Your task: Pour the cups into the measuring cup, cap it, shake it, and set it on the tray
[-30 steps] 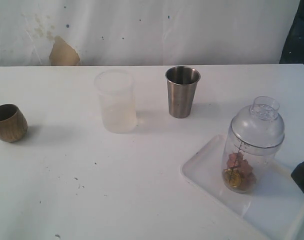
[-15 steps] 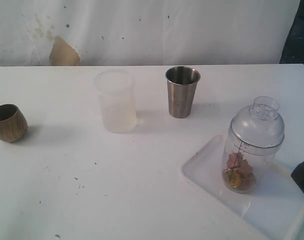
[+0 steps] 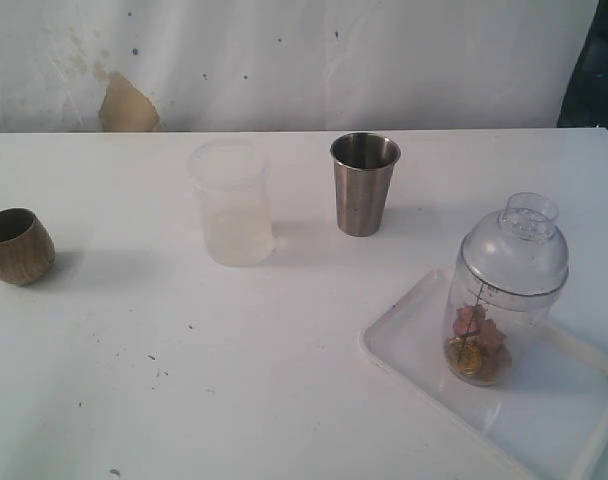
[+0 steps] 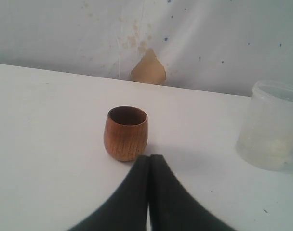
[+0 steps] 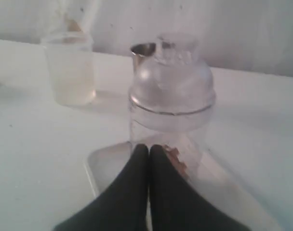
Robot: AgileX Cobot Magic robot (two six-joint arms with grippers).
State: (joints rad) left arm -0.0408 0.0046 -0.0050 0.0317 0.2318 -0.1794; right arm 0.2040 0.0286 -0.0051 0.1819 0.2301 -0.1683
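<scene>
Now the right gripper (image 5: 148, 147) has drawn back from the measuring cup (image 3: 490, 318).

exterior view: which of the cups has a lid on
The measuring cup standing on the tray: it alone carries a clear dome lid. The wooden cup, frosted cup and steel tumbler are all open-topped.

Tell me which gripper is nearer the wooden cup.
Left. The left gripper faces the wooden cup; the right gripper is by the measuring cup on the tray.
</scene>
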